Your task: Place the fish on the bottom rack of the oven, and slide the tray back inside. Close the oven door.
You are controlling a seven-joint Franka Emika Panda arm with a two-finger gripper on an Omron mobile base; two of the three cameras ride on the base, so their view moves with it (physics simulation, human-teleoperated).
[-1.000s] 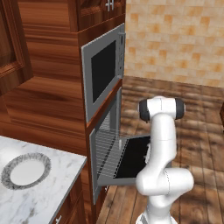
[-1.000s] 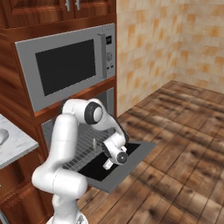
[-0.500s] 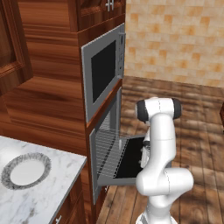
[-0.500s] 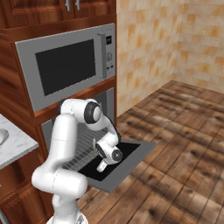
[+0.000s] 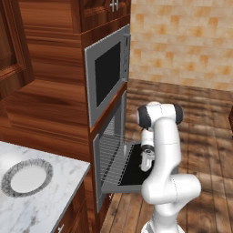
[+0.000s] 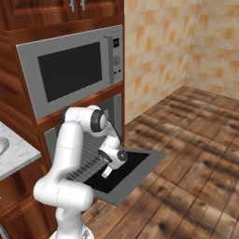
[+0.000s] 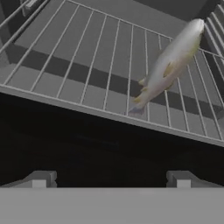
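now the fish point(image 7: 169, 65) lies on the pulled-out bottom rack point(image 7: 78, 65) (door down); end effector point(image 7: 111, 179) released, hovering.

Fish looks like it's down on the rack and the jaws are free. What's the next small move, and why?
Probably bring the open gripper to the front edge of the bottom rack to push it in. The fish already lies on the bars, the rack is pulled out over the lowered oven door, and nothing is held.
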